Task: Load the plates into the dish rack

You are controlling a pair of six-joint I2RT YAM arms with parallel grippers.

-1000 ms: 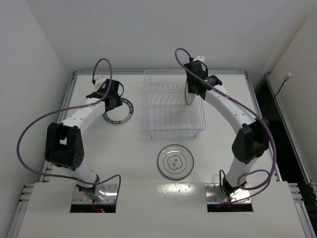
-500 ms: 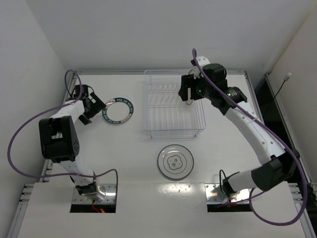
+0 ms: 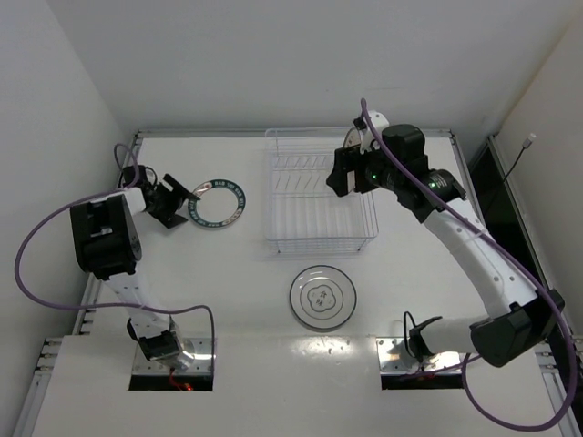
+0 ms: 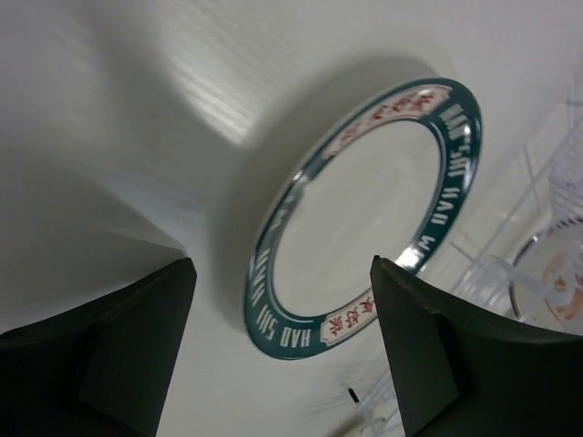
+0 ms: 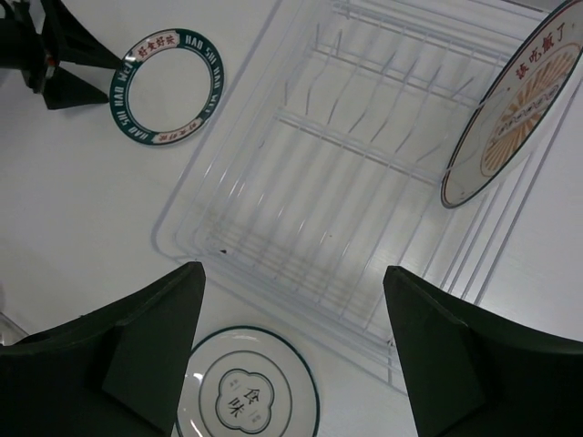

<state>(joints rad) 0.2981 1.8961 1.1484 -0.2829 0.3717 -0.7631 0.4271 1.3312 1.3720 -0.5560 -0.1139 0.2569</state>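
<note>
The blue-rimmed plate (image 3: pixel 217 203) lies flat on the table, left of the dish rack (image 3: pixel 273 238). My left gripper (image 3: pixel 185 204) is low at its left edge, open and empty; the plate (image 4: pixel 364 209) lies just ahead of the gripper (image 4: pixel 281 273). My right gripper (image 3: pixel 349 173) hovers open and empty above the rack's right side (image 5: pixel 293 271). The orange sunburst plate (image 5: pixel 515 114) stands on edge at the right end of the rack (image 5: pixel 346 137). The white flower plate (image 3: pixel 322 297) lies flat in front of the rack and also shows in the right wrist view (image 5: pixel 246 391).
The rack's upright dividers (image 5: pixel 383 68) run across its far half, and the slots left of the orange plate hold nothing. The table's left edge rail (image 3: pixel 127 173) is close behind my left gripper. Walls enclose the back and both sides.
My right gripper let go of the orange plate in the rack and rose, open. My left arm came down at the blue-rimmed plate's left edge.
</note>
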